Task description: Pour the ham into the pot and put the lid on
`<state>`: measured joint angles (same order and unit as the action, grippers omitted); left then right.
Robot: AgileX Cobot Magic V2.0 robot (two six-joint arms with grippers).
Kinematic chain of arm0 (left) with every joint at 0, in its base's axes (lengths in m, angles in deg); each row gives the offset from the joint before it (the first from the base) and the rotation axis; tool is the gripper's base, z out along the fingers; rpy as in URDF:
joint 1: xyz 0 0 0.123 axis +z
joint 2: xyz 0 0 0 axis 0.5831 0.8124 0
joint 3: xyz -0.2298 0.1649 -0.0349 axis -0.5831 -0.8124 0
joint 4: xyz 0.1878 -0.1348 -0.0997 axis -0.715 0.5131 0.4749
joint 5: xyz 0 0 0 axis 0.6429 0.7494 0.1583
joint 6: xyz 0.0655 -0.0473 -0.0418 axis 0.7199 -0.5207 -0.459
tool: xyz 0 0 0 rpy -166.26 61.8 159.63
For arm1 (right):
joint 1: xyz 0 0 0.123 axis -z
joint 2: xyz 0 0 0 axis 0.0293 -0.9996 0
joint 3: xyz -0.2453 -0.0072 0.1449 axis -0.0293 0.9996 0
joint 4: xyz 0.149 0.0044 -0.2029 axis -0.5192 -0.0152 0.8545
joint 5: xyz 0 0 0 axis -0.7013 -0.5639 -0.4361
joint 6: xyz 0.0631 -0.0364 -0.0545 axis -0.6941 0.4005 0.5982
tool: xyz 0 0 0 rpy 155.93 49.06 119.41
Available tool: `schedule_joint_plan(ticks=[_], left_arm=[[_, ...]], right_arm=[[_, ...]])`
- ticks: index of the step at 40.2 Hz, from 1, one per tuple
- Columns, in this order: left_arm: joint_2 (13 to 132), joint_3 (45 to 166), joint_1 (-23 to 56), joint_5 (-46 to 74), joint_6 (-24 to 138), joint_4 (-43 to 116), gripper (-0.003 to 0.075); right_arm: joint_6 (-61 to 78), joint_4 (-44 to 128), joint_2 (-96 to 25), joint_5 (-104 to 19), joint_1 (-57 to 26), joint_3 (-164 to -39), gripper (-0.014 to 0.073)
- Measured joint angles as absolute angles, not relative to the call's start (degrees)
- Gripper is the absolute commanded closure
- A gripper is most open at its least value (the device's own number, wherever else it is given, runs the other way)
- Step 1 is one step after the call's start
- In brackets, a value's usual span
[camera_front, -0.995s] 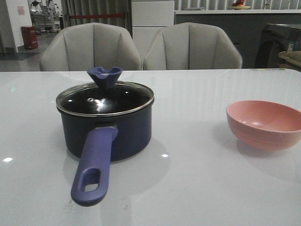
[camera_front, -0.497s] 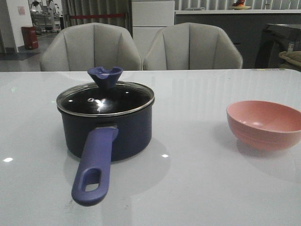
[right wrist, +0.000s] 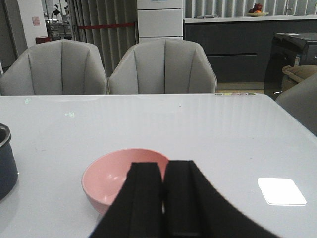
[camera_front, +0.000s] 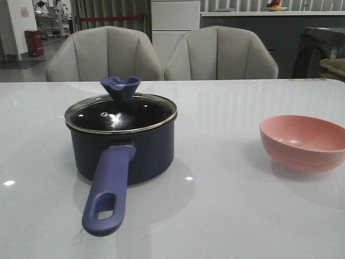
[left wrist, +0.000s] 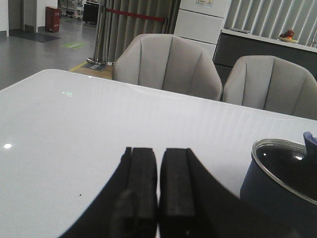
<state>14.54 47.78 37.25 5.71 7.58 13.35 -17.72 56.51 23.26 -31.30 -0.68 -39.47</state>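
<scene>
The pot (camera_front: 123, 145) stands on the left part of the tabletop (camera_front: 226, 205), and the lid (camera_front: 119, 112) sits flat on its rim, the knob upright in the middle. Through the glass only the dark inside and some light spots are visible; I cannot tell if the ham is there, because no slices show in any view. The pink bowl (camera_front: 303, 141) stands well apart on the right, and its inside looks empty.

Compared with one second ago almost nothing is different: the pot handle (camera_front: 108, 190) lies a tiny bit more to the right, and the bowl also, which looks more like a small shift of the camera than a move of the things. Since the lid is on and the bowl is bare, I judge the task is finished or very near its end.

The long axis of the pot runs along the handle, which points toward the robot and slightly to the left, with the slot hole at the near end.

The left gripper (left wrist: 157, 186) is fully closed, pad against pad, holding nothing, low beside the pot. The right gripper (right wrist: 163, 191) is closed and empty too, just in front of the bowl.
</scene>
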Motion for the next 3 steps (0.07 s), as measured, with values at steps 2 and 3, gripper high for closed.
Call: schedule_joint_plan(ticks=[2, 3], left_arm=[[14.54, 47.78, 37.25, 5.71, 7.58, 13.35, 0.0606], [14.54, 47.78, 37.25, 5.71, 7.58, 13.35, 0.0606]], right_arm=[[-17.72, 56.51, 23.26, -31.3, -0.68, -39.47, 0.0442], [-17.72, 56.51, 23.26, -31.3, -0.68, -39.47, 0.0442]])
